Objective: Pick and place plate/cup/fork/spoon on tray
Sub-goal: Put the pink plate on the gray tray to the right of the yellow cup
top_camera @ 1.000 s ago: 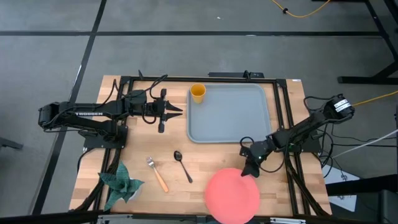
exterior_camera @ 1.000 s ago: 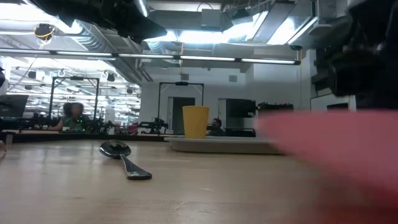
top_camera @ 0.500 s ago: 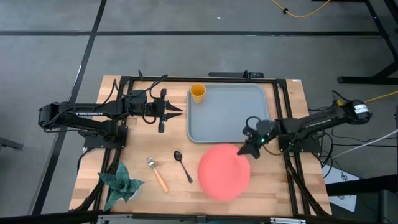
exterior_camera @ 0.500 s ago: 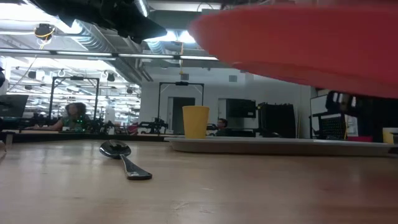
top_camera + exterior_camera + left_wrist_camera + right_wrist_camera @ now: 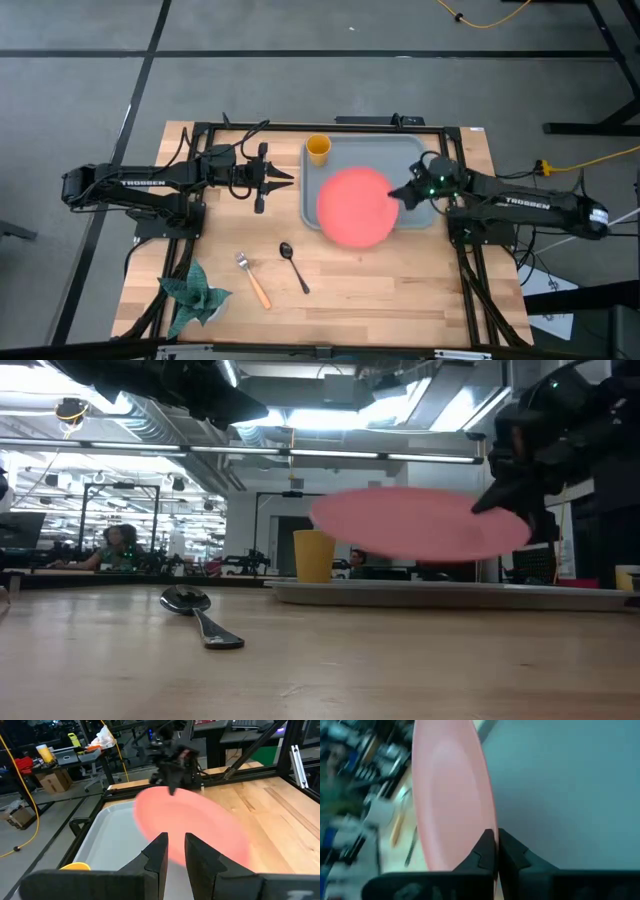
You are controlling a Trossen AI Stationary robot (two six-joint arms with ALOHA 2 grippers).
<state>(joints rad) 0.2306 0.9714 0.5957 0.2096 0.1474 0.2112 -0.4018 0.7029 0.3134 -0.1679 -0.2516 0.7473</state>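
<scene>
- The plate has swung from the table's near right edge up over the tray, carried in the air.
- The right claw pinches the plate's right rim; the plate stretches left from it.
- The left claw hangs left of the tray, fingers close together.

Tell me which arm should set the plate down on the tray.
Right. Its claw already grips the plate by the rim, held above the tray. The left claw waits beside the tray's left edge, near the cup.
</scene>
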